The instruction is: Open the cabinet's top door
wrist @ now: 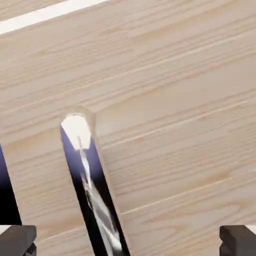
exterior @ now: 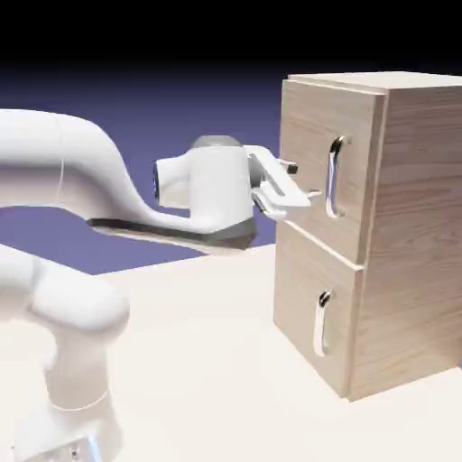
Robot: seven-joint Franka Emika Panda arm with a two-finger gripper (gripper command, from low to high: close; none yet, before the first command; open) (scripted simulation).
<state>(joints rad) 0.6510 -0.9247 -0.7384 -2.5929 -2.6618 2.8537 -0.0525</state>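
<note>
Here the jaws stand wide apart and hold nothing, level and aimed at the cabinet (exterior: 379,226) on the bench (exterior: 207,361). The top door (exterior: 320,162) lies shut just ahead; its silver handle (wrist: 90,190) shows between the fingertips (wrist: 17,239), nearer one side.

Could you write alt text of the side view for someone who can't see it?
A white robot arm reaches right, its open hand level just short of the top door's silver handle on a light-wood cabinet. Both doors look shut.
</note>
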